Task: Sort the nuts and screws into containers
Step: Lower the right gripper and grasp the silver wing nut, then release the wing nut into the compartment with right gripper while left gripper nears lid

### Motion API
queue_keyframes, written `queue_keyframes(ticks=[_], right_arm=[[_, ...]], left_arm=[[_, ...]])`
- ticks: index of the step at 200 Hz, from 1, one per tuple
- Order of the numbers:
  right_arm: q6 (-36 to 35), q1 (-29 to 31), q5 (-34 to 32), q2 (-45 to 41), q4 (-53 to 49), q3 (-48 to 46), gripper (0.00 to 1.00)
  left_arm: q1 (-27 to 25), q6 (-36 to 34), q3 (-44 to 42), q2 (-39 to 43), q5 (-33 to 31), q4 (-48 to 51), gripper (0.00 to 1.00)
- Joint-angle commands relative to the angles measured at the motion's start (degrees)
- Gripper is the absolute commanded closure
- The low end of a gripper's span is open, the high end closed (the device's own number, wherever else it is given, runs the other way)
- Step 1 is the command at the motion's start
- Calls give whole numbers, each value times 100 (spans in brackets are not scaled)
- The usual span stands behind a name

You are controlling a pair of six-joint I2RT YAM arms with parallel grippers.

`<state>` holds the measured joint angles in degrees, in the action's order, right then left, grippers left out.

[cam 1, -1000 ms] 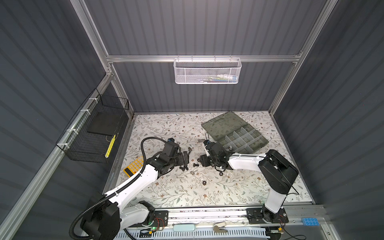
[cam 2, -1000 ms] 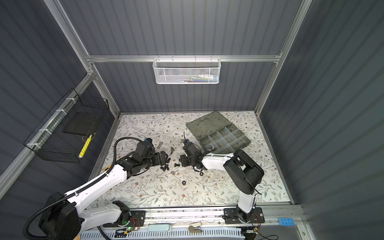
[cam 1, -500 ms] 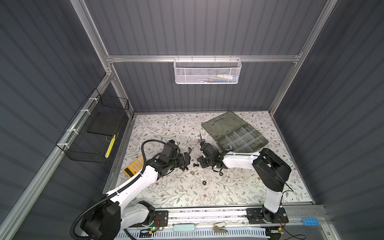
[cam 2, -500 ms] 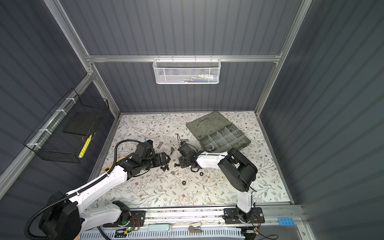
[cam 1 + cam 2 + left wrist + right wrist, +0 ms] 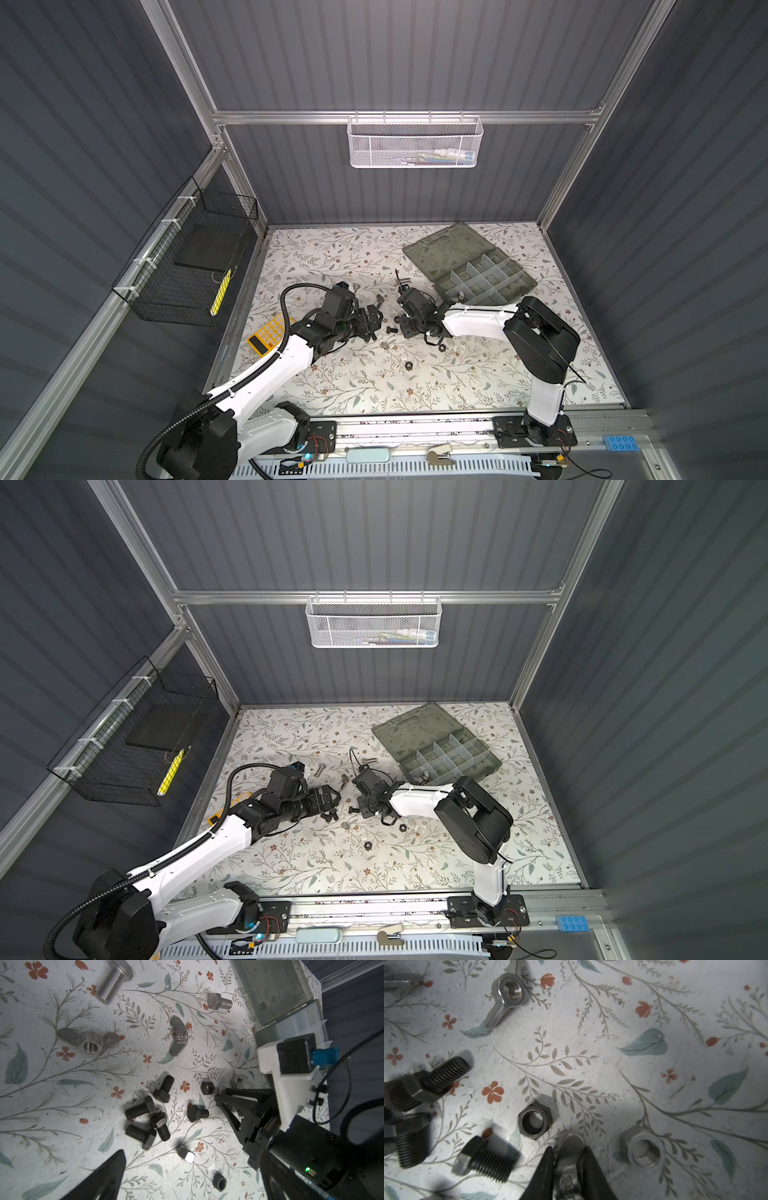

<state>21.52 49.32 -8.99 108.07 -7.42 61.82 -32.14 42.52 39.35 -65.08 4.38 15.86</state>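
Loose screws and nuts lie mid-table between my two grippers. In the right wrist view my right gripper [image 5: 569, 1165] is shut on a silver wing nut [image 5: 571, 1147], low on the cloth. Beside it lie a black hex nut [image 5: 534, 1123], a silver hex nut [image 5: 641, 1151] and a black screw [image 5: 481, 1159]. My left gripper [image 5: 191, 1178] stands open above several black screws [image 5: 145, 1118], holding nothing. In both top views the left gripper [image 5: 372, 320] faces the right gripper [image 5: 400, 326]. The containers [image 5: 482, 276] sit empty-looking, but for one with silver pieces, in the open grey-green case at the back right.
Two silver screws [image 5: 113, 980] [image 5: 219, 1002] and two more wing nuts [image 5: 88, 1040] [image 5: 178, 1035] lie farther back. Black nuts [image 5: 409, 365] [image 5: 441, 347] sit nearer the front. A yellow calculator [image 5: 270, 334] lies left. A black wire basket [image 5: 187, 270] and a white mesh basket [image 5: 415, 143] hang on the walls.
My right arm has tilted its gripper a little and its jaws have closed on the silver wing nut. The left arm has barely moved and stays open.
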Motion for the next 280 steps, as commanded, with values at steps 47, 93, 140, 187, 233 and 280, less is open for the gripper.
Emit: queue_keyframes(ticks=[47, 93, 140, 187, 233, 280], right_arm=[[-122, -48, 59, -454, 158, -367, 93], [93, -377, 608, -945, 233, -580, 93], [132, -946, 1005, -1243, -701, 332, 93], [324, -1906, 1194, -1262, -2323, 1830, 93], [806, -2562, 1453, -1470, -3615, 2635, 93], [908, -2911, 1617, -1591, -3763, 2385, 91]], left_arm=[[44, 240, 518, 162, 239, 619, 0], [50, -157, 1356, -461, 237, 947, 0], [113, -604, 2485, -1665, 686, 677, 0], [277, -200, 3594, -2533, 1207, 607, 0], [270, 1348, 4096, -2978, 1805, 396, 0], [261, 1409, 5417, -3662, 2460, 684, 0]])
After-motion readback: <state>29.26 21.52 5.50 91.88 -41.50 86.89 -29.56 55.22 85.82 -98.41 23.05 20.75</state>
